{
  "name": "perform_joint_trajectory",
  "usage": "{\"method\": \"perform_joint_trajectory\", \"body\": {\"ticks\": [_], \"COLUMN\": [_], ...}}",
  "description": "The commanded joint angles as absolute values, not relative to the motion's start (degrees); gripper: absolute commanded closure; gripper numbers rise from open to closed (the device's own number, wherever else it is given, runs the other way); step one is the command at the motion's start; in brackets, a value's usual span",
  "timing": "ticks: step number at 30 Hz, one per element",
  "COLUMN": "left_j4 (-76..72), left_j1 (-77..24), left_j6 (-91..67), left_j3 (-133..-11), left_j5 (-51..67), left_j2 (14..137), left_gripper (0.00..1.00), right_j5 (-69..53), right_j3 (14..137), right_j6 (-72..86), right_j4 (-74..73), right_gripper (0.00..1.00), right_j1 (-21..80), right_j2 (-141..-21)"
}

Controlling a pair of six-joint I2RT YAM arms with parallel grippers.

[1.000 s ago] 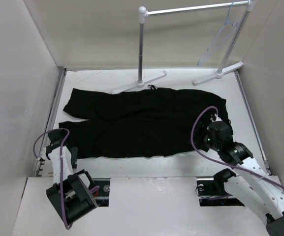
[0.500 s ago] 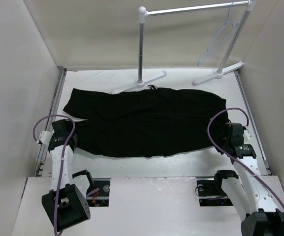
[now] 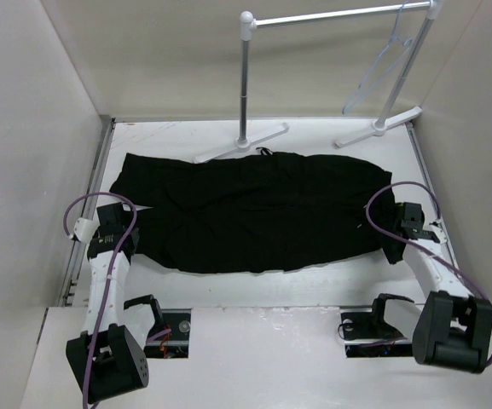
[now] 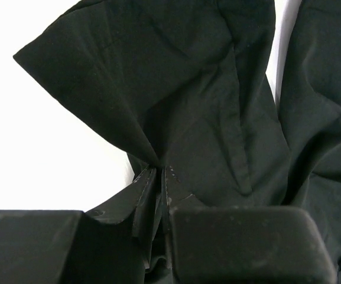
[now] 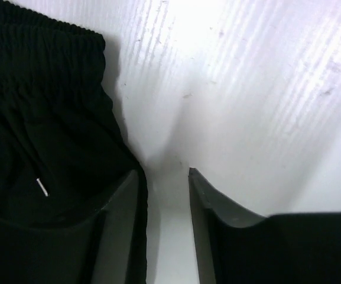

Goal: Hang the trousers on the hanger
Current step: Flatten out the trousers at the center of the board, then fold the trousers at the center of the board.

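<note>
Left wrist view: left tool (image 4: 160,175) is pinching large black soft-fabric trousers (image 4: 217,89); right tool (image 5: 164,177), gaping alongside, is needing a grip.

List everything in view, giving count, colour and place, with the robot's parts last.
trousers: one, black, spread flat across the middle of the table
hanger: one, pale bluish-clear, hanging at the right end of the rack's bar
garment rack: one, white, at the table's far edge
table: one, white, under everything
cables: two, purple, one looped on each arm
left claw: one, black, shut on the trousers' left end
right claw: one, black, open at the trousers' right end
</note>
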State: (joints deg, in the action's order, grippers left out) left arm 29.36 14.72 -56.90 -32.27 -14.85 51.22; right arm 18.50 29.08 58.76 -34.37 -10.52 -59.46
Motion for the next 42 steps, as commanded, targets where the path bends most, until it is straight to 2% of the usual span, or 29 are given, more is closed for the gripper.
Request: {"method": "perform_joint_trajectory", "body": {"ticks": [1,4,7,9,12,16,18,20,23,26,32,33,35,37,42], "left_j4": [28.6,29.2,29.4,29.4,30.5,31.8,31.9,31.8,31.4,31.1,30.9,30.9,31.5,32.3,36.5], "left_j1": [14.5,14.5,14.5,14.5,14.4,14.1,14.0,13.9,13.8,13.0,13.2,13.6,14.2,14.8,15.8], "left_j6": [-57.1,-56.9,-56.8,-56.8,-56.7,-55.5,-55.4,-55.3,-55.0,-54.5,-53.8,-53.3,-52.4,-51.2,-49.0], "left_j3": [-32.3,-33.6,-34.6,-35.0,-34.5,-34.0,-33.5,-33.3,-33.8,-34.5,-35.2,-35.3,-36.0,-38.0,-46.2], "left_j5": [-15.5,-15.9,-16.3,-16.4,-17.0,-17.0,-17.0,-17.1,-17.3,-17.9,-18.6,-19.0,-19.9,-20.5,-23.6], "left_j2": [51.1,50.7,50.6,50.8,50.9,51.2,51.2,51.7,52.6,53.9,54.2,54.2,54.1,53.6,52.5], "left_gripper": [0.93,0.93,0.94,0.94,0.94,0.94,0.94,0.94,0.94,0.94,0.94,0.94,0.94,0.94,0.95], "right_j5": [19.1,17.2,17.2,18.0,17.1,16.2,16.3,14.4,10.8,10.9,12.1,12.2,11.8,11.9,13.7], "right_j3": [28.8,28.6,28.8,29.4,29.4,28.9,29.1,26.8,26.3,27.7,26.8,26.4,25.9,26.5,30.8], "right_j6": [58.5,57.4,54.4,53.5,54.1,53.9,53.9,54.3,52.4,53.5,56.1,56.4,56.9,56.7,55.1], "right_j4": [-25.5,-23.5,-23.1,-23.7,-27.5,-35.1,-35.9,-30.0,-21.2,-19.3,-17.9,-17.8,-18.2,-20.2,-26.4], "right_gripper": [0.62,0.78,0.87,0.89,0.82,0.51,0.45,0.41,0.40,0.41,0.48,0.51,0.69,0.79,0.83], "right_j1": [-11.1,-11.7,-12.0,-11.8,-11.1,-10.4,-8.1,-6.9,-8.2,-9.9,-9.9,-10.0,-10.7,-10.5,-9.9], "right_j2": [-63.0,-62.9,-60.9,-60.0,-57.0,-43.9,-43.0,-45.5,-54.3,-62.1,-67.3,-67.5,-66.8,-63.7,-55.9]}}
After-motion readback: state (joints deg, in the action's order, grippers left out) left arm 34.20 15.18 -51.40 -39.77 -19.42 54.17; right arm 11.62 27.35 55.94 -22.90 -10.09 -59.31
